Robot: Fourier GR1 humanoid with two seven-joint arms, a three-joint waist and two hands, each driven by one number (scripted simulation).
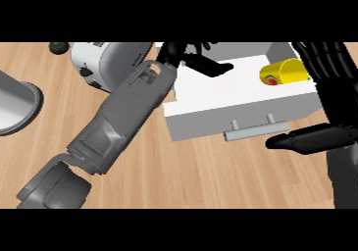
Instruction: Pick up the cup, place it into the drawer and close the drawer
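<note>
Cup [284,71]: yellow, inside the open drawer [225,93], at its right part, near the front wall; it appears to lie on its side, long axis running roughly left to right across the view; the rounded end facing the view's left carries a small red patch low down; the opposite end is mostly visible beside the right hand [333,93].

Right hand: released; its fingers [327,56] run straight up the view along the cup's right end, and the thumb [308,138] juts out to the left, apart from the cup, over the drawer's front right corner; contact between fingers and cup cannot be made out; fingertips cut off at the top edge; right forearm [348,179] cut off at the right edge.

Left hand [187,53]: over the drawer's rear left corner, partly cut off at the top; clenched or released cannot be told; left forearm [131,112] crosses the counter [210,171] diagonally from the lower left.

Drawer: white, pulled out, grey handle [250,130] on its front face, toward the viewer.

Further out: white rounded appliance [102,61] left of the drawer, partly hidden by the left forearm; grey cylinder [11,103] cut off at the left edge; small dark object [58,47] at the top left, too small to identify.
</note>
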